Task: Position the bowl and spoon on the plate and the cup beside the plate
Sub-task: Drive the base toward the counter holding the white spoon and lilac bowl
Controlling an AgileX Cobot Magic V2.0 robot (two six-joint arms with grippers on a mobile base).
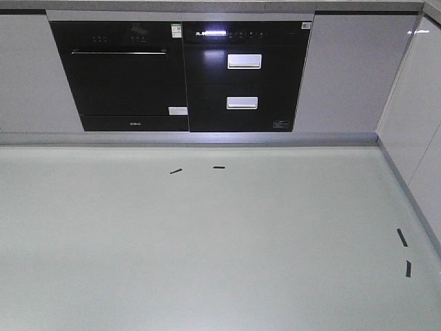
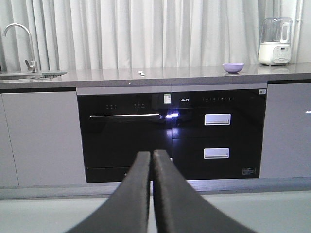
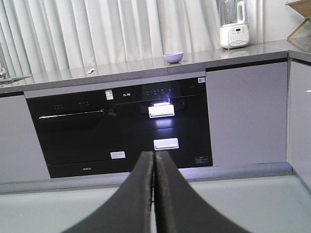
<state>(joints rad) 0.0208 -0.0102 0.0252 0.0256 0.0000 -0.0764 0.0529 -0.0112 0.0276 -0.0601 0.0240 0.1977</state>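
- The left gripper [image 2: 151,153], seen from its own wrist camera, is clenched, its two black fingers [image 2: 138,194] pressed flat together with nothing between them. It is held well above the pale grey floor [image 2: 272,213], facing a run of kitchen units.
- The right gripper [image 3: 154,153] is likewise clamped on nothing and faces the same cabinets.
- A round, glossy lavender-purple plastic bowl [image 2: 233,67] stands upright on the long grey countertop [image 2: 184,75], toward its right end, above a black drawer appliance [image 2: 217,131] with two white handles.
- A small pale plastic spoon [image 2: 141,73] lies on the same countertop, well left of the bowl and near the middle of its length, above a black built-in oven [image 2: 121,136]. It is too small to tell which way it points.
- A white blender with a clear jug [image 2: 275,41] sits at the countertop's right end by the back edge, and a chrome tap [image 2: 19,41] arches at the left end.
- The front view shows bare floor crossed by short black tape marks [image 1: 176,171].
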